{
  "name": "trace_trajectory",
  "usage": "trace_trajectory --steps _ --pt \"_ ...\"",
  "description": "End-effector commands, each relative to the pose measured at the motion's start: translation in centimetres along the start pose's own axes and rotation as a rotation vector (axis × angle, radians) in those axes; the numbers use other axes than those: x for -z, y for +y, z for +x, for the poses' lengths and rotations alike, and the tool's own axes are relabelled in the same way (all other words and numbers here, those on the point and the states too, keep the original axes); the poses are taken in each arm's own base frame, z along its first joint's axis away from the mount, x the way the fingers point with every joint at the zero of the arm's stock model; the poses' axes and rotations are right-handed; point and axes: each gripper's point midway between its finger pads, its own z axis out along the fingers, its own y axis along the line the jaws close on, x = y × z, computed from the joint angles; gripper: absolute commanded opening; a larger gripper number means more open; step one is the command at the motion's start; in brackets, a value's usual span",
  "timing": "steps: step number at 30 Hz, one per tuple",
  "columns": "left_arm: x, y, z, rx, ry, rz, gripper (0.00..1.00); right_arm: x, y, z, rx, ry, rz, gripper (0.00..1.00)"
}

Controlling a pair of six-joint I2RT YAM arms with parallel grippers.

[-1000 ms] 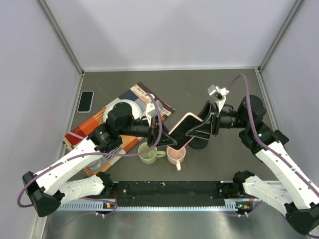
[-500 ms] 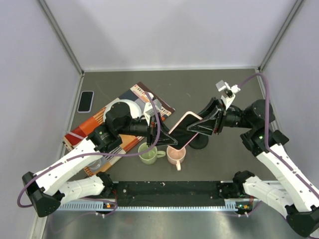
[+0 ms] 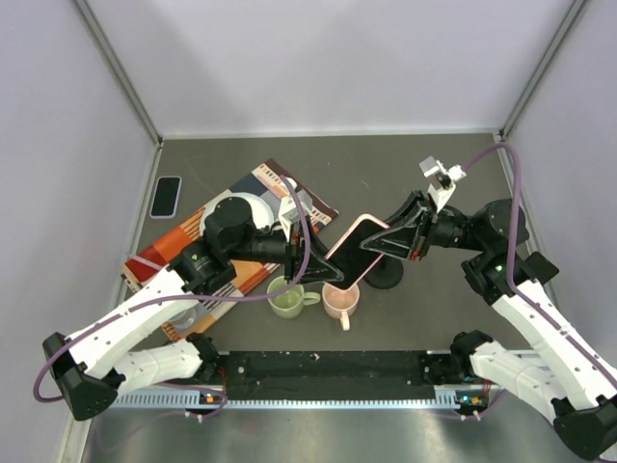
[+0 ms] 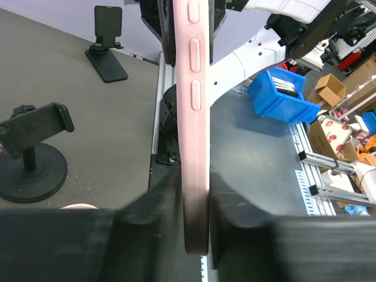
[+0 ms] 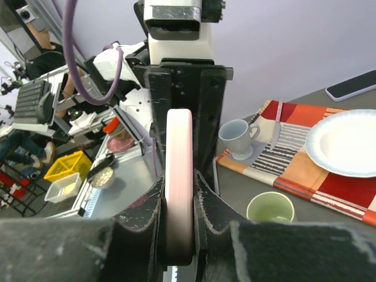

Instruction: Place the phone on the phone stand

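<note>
1. The phone (image 3: pixel 355 253), in a pink case, is held in the air over the middle of the tabletop (image 3: pixel 386 174). It is tilted, with its long axis running from 7 o'clock to 1 o'clock in the top view.
2. The left tool (image 3: pixel 326 263) is opening around the phone's 7 o'clock end. In the left wrist view its fingers (image 4: pixel 161 235) are parting from both faces of the phone.
3. The right tool (image 3: pixel 383 241) pinches the 1 o'clock end. In the right wrist view its fingers (image 5: pixel 154 205) sit tight against either side of the phone (image 5: pixel 178 188).
4. The phone stand (image 3: pixel 388 280) sits on the tabletop just at 4 o'clock of the phone, its round black base partly hidden under the right tool. The left wrist view shows it upright with its clamp bare (image 4: pixel 29 158). The phone does not touch it.
5. A pink mug (image 3: pixel 339 301) stands at 6 o'clock of the phone, with a green mug (image 3: pixel 287 299) just beside it at 9 o'clock.
6. A striped mat (image 3: pixel 289 188) lies toward 10 o'clock and carries a plate (image 3: pixel 253 201), mostly covered by the left arm.
7. A dark phone (image 3: pixel 166 196) lies flat near the tabletop's 9 o'clock edge, well apart from the rest.
</note>
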Motion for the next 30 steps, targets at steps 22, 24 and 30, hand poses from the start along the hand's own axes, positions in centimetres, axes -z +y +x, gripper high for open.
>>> trace_trajectory --steps 22,24,30 --pt "1.5 14.4 -1.1 -0.019 -0.066 -0.703 0.58 18.1 -4.3 -4.8 0.234 -0.136 1.256 0.0" --pt "0.7 15.6 -0.4 -0.034 -0.065 -0.704 0.48 19.2 -3.2 -5.3 0.258 -0.169 1.283 0.0" --pt "-2.0 17.4 0.7 -0.059 -0.022 -0.688 0.46 18.7 -2.6 -4.8 0.294 -0.123 1.226 0.0"
